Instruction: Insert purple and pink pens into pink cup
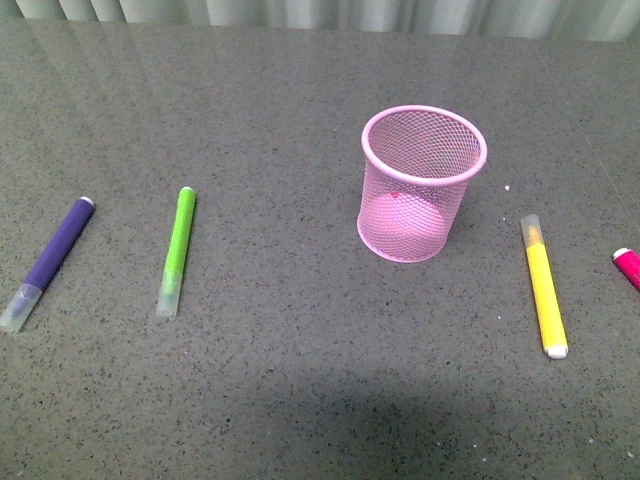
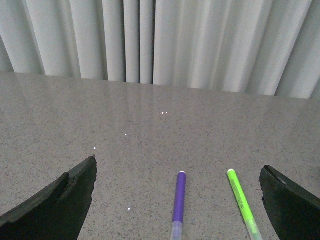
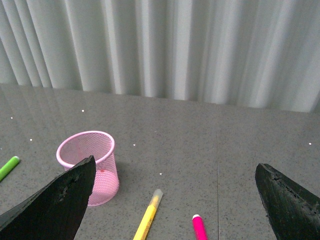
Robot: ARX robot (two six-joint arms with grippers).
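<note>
Grey speckled table (image 1: pixel 300 380), pale pleated curtain (image 2: pixel 200 45) at its far edge. Left claw (image 2: pixel 178 165) is spread wide with nothing in it, above the table. Right claw (image 3: pixel 175 163) is likewise wide apart and bare. Pink cup (image 1: pixel 424 180) stands upright on the table, ahead of the right claw and off to its inner side, partly hidden behind that side's finger (image 3: pixel 55 200) in the right wrist view. It is well apart from the left claw. Purple pen (image 2: pixel 178 202) lies flat just ahead of the left claw, about centred between its fingers, white end pointing away. Green marker (image 2: pixel 242 202) lies near it, closer to the cup-side finger (image 2: pixel 290 205). Pink pen (image 3: pixel 199 227) lies flat ahead of the right claw, between its fingers near the middle, cut off at the front view's edge. Yellow marker (image 3: pixel 146 220) lies between the pink pen and the cup. No pen touches either claw.
</note>
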